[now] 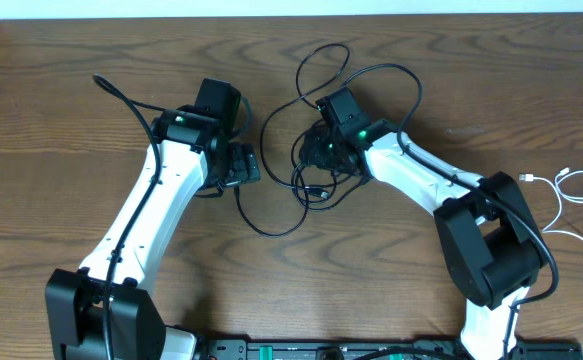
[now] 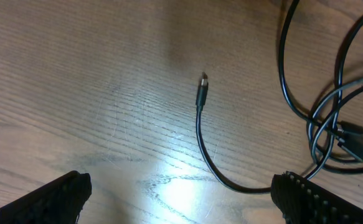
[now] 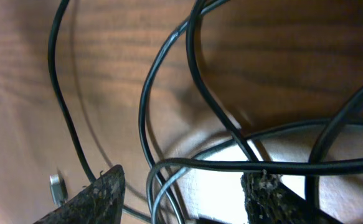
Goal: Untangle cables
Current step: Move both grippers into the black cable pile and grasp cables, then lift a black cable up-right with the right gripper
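Observation:
Several thin black cables (image 1: 311, 185) lie looped and crossed on the wooden table, between my two grippers. In the left wrist view one black cable's free plug (image 2: 202, 87) lies ahead, its cord curving back to my right fingertip (image 2: 302, 198). The tangle (image 2: 334, 127) is off to the right. My left gripper (image 2: 184, 199) (image 1: 243, 165) stands wide open with a black cable on the wood between its fingers. My right gripper (image 3: 181, 193) (image 1: 318, 162) hovers over the knot, open. A few black strands (image 3: 169, 168) run loose through its gap, and one crosses its right fingertip (image 3: 265, 190). A white cable (image 1: 557, 190) lies apart at the far right.
The table's back edge meets a white wall (image 1: 291, 8) at the top. Both white arms reach in from the front edge, the right arm's dark elbow (image 1: 491, 250) near the white cable. A small metal connector (image 3: 56, 185) lies by my right gripper's left finger.

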`<state>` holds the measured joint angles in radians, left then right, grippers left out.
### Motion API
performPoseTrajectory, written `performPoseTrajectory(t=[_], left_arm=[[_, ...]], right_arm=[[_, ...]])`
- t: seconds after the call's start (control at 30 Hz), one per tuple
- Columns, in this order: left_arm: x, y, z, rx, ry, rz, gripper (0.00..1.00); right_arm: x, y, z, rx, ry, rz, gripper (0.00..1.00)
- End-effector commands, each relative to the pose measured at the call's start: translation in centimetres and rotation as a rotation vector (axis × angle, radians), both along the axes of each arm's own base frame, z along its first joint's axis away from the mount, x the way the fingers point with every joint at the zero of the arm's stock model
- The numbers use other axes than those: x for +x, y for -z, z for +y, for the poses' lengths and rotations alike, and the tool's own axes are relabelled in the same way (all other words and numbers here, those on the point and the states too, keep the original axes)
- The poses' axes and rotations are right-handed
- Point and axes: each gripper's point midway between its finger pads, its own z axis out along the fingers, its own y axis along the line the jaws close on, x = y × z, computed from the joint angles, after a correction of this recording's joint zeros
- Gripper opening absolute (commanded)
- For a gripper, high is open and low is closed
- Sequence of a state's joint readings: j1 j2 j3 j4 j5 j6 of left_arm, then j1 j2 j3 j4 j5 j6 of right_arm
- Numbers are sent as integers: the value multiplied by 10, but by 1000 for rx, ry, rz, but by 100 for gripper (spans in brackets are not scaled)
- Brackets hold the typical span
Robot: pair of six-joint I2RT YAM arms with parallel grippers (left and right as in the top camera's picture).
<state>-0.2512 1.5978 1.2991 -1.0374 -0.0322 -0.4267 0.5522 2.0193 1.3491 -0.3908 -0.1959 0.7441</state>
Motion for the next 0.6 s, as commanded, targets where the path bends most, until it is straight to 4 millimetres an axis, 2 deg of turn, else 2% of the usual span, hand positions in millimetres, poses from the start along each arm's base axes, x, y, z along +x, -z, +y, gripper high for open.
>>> performPoseTrajectory(t=[0.0,0.1,0.17,0.3,0.4,0.57], left_arm=[[-2,2,3,15,-9,9,98],[-2,2,3,15,-9,9,98],[-2,2,3,15,-9,9,98],[-2,2,3,15,-9,9,98],[-2,2,3,15,-9,9,98],[-2,2,3,15,-9,9,98]], right_arm=[[5,23,-1,-15,88,32,55],[14,32,3,4,95,12,53],[18,32,4,10,99,-4,48],[26,24,6,23,106,-43,32],[30,11,8,41,107,-73,30],[39,-4,10,71,106,-119,35]])
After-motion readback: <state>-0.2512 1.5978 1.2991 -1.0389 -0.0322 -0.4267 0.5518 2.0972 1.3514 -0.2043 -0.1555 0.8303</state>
